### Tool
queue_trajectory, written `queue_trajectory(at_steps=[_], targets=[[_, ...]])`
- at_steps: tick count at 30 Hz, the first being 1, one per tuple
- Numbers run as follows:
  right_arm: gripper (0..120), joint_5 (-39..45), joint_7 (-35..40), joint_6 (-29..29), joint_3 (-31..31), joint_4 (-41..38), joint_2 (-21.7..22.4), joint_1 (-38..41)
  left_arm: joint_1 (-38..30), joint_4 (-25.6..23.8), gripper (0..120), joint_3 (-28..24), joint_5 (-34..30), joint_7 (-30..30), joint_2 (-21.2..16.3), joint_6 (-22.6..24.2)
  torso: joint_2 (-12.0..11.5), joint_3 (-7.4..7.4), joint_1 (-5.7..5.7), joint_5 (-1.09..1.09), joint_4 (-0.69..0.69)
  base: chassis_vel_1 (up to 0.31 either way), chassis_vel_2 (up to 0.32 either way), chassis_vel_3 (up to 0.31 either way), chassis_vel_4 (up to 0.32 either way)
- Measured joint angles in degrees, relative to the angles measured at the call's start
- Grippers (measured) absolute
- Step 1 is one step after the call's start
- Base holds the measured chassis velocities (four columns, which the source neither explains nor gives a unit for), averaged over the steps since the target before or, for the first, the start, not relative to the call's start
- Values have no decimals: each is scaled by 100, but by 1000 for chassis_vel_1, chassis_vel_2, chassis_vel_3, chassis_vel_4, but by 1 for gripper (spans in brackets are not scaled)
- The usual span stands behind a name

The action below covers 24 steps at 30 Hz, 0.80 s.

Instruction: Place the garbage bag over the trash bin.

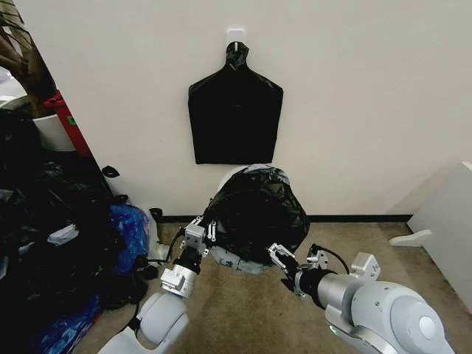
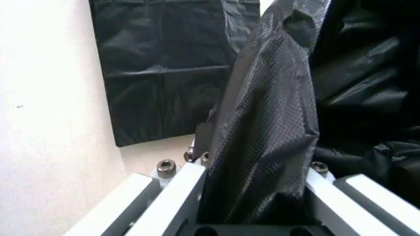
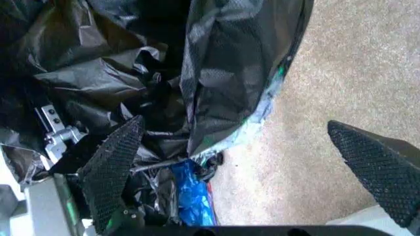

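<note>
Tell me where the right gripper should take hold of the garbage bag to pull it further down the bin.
Probably the loose lower hem of the garbage bag on the robot's right side, where it hangs free over the trash bin wall. Come in from the right, low. The right gripper sits open near that edge, while the left gripper already pinches a fold on the opposite side.

Crinkled black garbage bag (image 1: 256, 210) drapes over the white trash bin (image 1: 240, 262) by the wall.
</note>
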State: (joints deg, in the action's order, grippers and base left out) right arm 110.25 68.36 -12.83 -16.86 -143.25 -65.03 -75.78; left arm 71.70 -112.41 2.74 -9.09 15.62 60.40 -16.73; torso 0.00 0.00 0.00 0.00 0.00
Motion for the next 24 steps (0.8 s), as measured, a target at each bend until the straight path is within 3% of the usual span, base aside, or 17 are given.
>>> queue_trajectory(at_steps=[6,24], targets=[[90,-88,-22,-8,150,0,-27,-45,-3,-9,1,16,-2,-6,4,-2,0,0,0,0,0,0,0,0,0],[23,-222,-115,-130,309,54,-60,-92,-27,-43,1,51,-98,-38,-7,-9,0,0,0,0,0,0,0,0,0]])
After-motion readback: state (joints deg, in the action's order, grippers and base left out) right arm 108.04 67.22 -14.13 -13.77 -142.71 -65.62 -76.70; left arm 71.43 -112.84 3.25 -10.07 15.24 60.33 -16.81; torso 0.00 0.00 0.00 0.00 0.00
